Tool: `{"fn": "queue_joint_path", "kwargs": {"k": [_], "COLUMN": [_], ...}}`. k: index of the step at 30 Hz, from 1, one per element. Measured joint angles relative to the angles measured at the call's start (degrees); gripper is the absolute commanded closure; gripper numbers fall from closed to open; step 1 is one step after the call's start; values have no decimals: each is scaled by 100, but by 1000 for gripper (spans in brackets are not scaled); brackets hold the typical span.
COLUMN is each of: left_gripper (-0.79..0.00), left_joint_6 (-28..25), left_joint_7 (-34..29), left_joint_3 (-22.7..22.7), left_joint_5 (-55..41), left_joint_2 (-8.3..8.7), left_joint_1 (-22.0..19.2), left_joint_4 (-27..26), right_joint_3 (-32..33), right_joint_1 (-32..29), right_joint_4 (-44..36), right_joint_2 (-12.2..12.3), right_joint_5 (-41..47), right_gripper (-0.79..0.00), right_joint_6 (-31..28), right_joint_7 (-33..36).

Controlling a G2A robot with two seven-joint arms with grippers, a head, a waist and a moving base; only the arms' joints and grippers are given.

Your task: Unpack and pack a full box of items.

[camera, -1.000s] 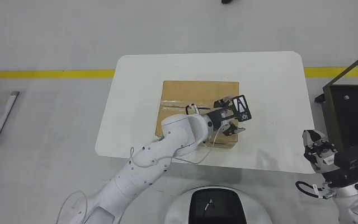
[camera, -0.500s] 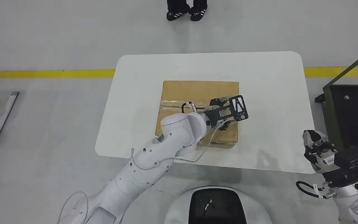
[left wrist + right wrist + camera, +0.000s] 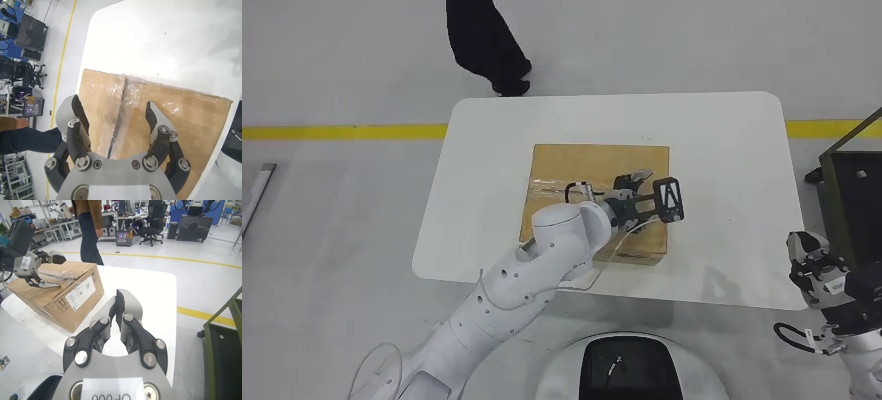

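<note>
A taped brown cardboard box [image 3: 592, 170] lies in the middle of the white table [image 3: 722, 140]. My left gripper [image 3: 640, 196] hovers open low over the box top [image 3: 179, 117] near its right end. Its fingers [image 3: 151, 113] stand either side of the taped centre seam [image 3: 122, 91]. From the right wrist view, the left gripper [image 3: 57, 272] is open, with a slightly raised, tape-crumpled flap edge [image 3: 56, 273] between its jaws. My right gripper [image 3: 118, 298] is shut and empty, held off the table's near right corner [image 3: 814, 275], well away from the box [image 3: 75, 294].
A dark green metal rack [image 3: 852, 190] stands off the table's right side, close to the right arm [image 3: 223, 351]. Bare tabletop surrounds the box [image 3: 151, 37]. A yellow floor line [image 3: 342, 131] runs behind the table.
The left gripper has rolled and shifted from the box's near right corner toward the centre seam. The right arm has stayed still.
</note>
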Motion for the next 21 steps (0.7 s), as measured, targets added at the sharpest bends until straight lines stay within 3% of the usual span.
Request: {"fn": "queue_joint_path", "kwargs": {"k": [4,6,8,11,18,20,21], "left_gripper": [-646,-517,-499,-379,-305,-252,-179], "left_joint_6": [-93,-79,-25,-28,-63,-68,-85], "left_joint_7": [31,22,-4,-1,65,89,90], "left_joint_3": [43,35,16,-7,-62,-91,-98], "left_joint_5": [202,272,323,427,755,807,854], "left_joint_2": [-28,-45,-64,-86,-118,-125,-127], "left_joint_1": [16,31,45,42,52,74,77], "left_joint_4": [-3,1,-7,5,111,115,105], "right_joint_3": [20,35,57,78,88,86,85], "right_joint_1": [-23,-40,-54,-67,-65,-64,-62], "right_joint_4": [-8,-13,-23,-38,-55,-56,-56], "right_joint_2": [-7,-12,-16,-22,-34,-37,-39], "right_joint_5": [7,10,24,33,30,29,29], "right_gripper": [0,0,0,0,0,0,0], "right_joint_6": [-1,4,9,12,7,1,-4], "right_joint_7": [1,-11,-22,-25,-26,-20,-16]}}
